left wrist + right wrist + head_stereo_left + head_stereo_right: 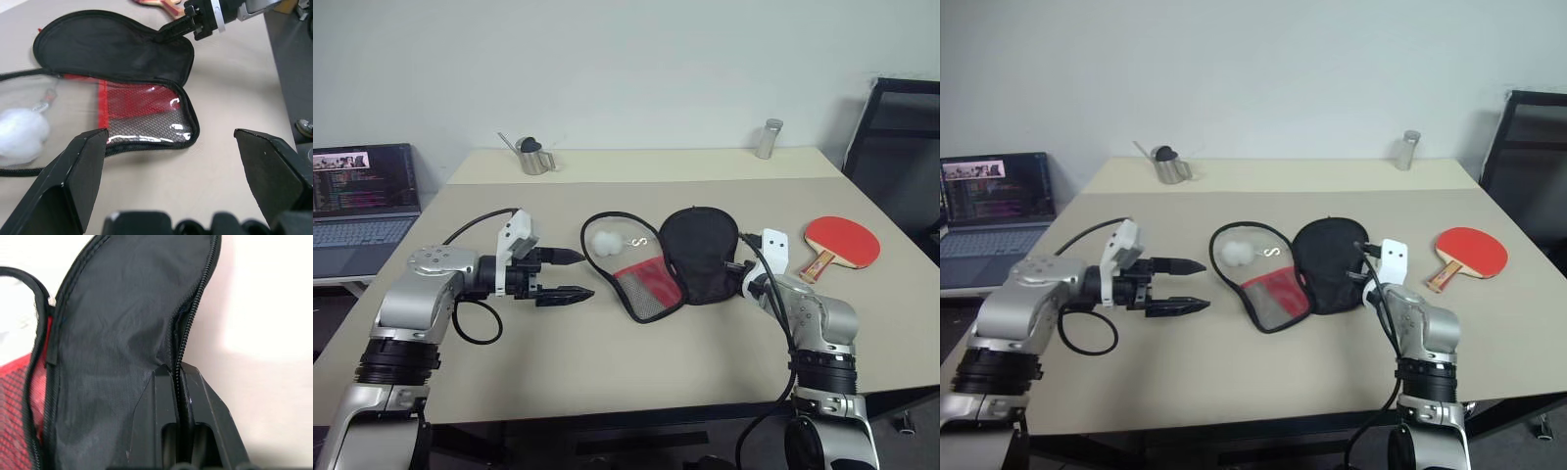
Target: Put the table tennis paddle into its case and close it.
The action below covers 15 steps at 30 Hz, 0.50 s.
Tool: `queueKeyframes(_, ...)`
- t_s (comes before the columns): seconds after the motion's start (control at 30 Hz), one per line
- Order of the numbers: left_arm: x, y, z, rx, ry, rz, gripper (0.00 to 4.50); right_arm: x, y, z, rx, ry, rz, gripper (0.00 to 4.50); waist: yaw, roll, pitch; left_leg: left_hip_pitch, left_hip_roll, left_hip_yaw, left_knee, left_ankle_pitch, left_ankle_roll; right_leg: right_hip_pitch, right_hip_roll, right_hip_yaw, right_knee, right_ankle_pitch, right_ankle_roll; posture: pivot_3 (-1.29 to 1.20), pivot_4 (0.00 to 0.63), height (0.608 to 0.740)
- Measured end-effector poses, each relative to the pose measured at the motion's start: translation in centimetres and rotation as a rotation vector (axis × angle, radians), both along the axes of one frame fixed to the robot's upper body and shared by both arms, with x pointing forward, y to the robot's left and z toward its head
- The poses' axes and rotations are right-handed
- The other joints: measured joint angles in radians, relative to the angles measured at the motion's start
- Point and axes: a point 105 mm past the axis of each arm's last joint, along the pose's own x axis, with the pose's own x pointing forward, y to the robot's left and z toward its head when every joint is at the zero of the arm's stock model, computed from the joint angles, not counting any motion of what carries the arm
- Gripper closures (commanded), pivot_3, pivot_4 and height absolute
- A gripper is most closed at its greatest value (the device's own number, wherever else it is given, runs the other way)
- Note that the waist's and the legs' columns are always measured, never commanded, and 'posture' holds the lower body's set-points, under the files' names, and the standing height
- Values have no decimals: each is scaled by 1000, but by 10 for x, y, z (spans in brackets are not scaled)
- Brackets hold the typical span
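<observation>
Soft black fabric paddle-shaped case lies unzipped mid-table, red mesh lining exposed; right gripper pinches its zip rim; left gripper spread wide, empty; red rubber-faced paddle lies apart

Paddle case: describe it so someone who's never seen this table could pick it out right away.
On the beige table, look mid-table between the two arms. The case lies unzipped and spread open, the right gripper shut on the zip edge of its black flap. A red mesh-lined half and a white pompom set it apart from the red table tennis paddle lying to its right.
</observation>
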Motion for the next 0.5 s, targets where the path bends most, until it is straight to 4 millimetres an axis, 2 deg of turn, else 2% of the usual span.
queueKeyframes(0.13,5,-4,1,-2,-9,-9,0,0,-6,0,17,4,-44,4469,0,0,0,0,0,0,0,0,0,0,0,0,0,0,0,0,150,740)
queueKeyframes(0.4,11,-6,-2,7,-3,-16,0,2,20,2,93,15,-43,4469,-2,0,0,0,3,1,0,0,0,-1,3,1,0,0,0,0,150,740)
queueKeyframes(0.5,11,-5,-3,8,-5,-14,0,2,22,-1,124,32,-71,4469,-2,0,0,0,4,1,0,0,0,-1,4,1,-1,0,0,0,150,740)
